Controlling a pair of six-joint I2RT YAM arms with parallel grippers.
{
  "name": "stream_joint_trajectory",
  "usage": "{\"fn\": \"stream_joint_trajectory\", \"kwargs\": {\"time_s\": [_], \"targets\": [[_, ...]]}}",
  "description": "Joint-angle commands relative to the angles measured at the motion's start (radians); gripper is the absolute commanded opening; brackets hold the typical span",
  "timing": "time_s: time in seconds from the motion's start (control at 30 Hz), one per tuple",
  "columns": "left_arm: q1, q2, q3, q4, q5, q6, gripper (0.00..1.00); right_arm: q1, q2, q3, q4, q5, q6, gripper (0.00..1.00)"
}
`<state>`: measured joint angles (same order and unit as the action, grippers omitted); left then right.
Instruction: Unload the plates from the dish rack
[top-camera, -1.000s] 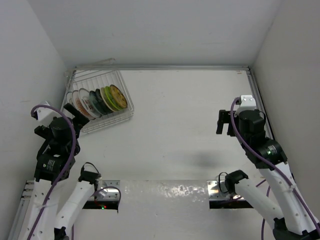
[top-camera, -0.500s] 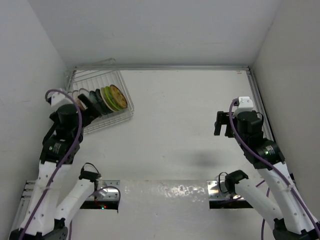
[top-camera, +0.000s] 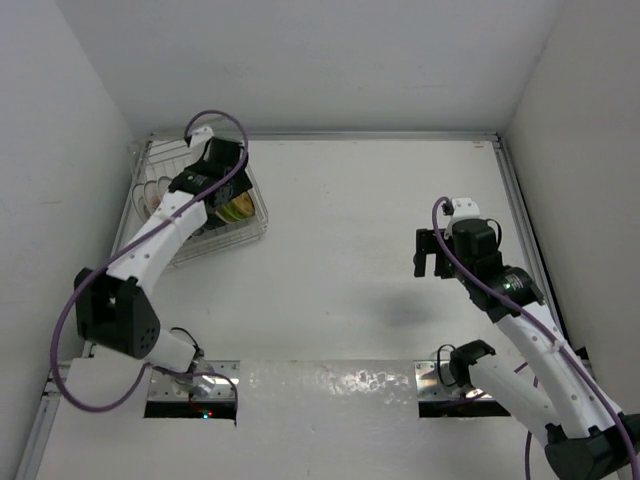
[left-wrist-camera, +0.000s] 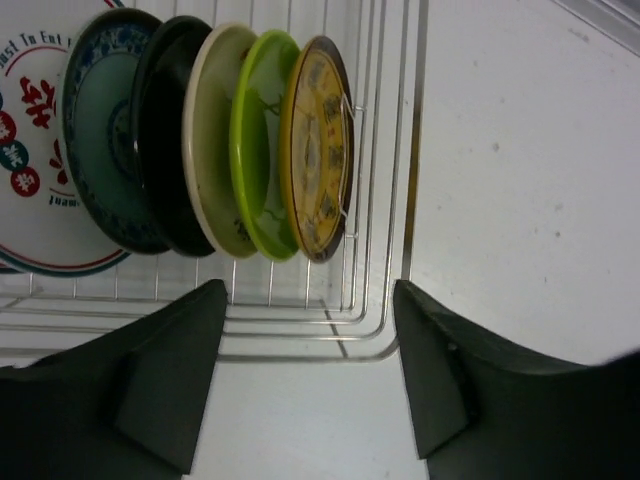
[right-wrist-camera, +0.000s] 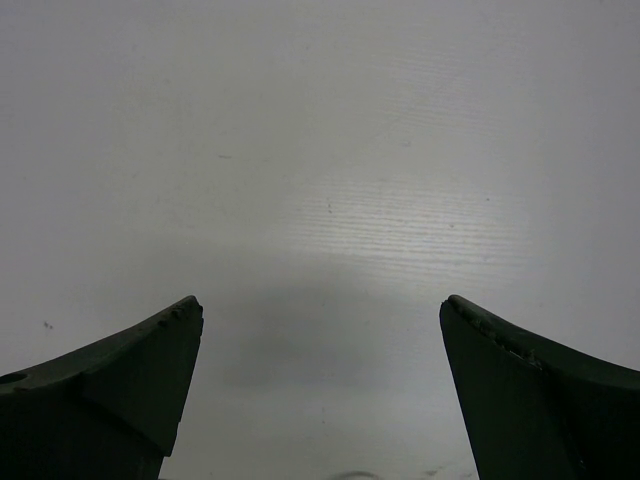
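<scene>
The dish rack (top-camera: 252, 233) stands at the table's far left corner, its wires (left-wrist-camera: 384, 200) filling the left wrist view. Several plates stand on edge in it: a white one with red marks (left-wrist-camera: 22, 150), teal (left-wrist-camera: 98, 130), black (left-wrist-camera: 160, 130), pale (left-wrist-camera: 212, 140), lime green (left-wrist-camera: 255, 140) and yellow-brown (left-wrist-camera: 316, 150) at the row's end (top-camera: 238, 208). My left gripper (top-camera: 222, 192) (left-wrist-camera: 310, 340) hangs over the rack near that end, open, with nothing between its fingers. My right gripper (top-camera: 428, 256) (right-wrist-camera: 320, 330) is open over bare table at the right.
White walls close in the table on the left, back and right. A metal rail (top-camera: 350, 134) runs along the back edge and another (top-camera: 517, 200) along the right. Metal mounting plates (top-camera: 440, 385) sit at the near edge by the arm bases.
My left arm has swung from the near left out over the rack and now covers part of the plate row. The right gripper has drifted slightly left and nearer.
</scene>
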<state>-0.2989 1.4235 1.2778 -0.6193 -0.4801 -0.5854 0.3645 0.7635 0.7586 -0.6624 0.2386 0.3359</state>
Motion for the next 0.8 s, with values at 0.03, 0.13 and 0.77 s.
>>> {"fn": "stream_joint_trajectory", "kwargs": {"time_s": [0.03, 0.13, 0.77], "targets": [[0.021, 0.145, 0.164, 0.023, -0.083, -0.005, 0.51, 0.007, -0.001, -0.025, 0.047, -0.045, 0.006, 0.99], [0.03, 0.225, 0.216, 0.015, -0.069, -0.001, 0.47, 0.005, -0.004, -0.041, 0.046, -0.047, -0.001, 0.99], [0.041, 0.4, 0.213, 0.035, -0.14, -0.022, 0.33, 0.007, 0.017, -0.068, 0.078, -0.078, -0.001, 0.99]]}}
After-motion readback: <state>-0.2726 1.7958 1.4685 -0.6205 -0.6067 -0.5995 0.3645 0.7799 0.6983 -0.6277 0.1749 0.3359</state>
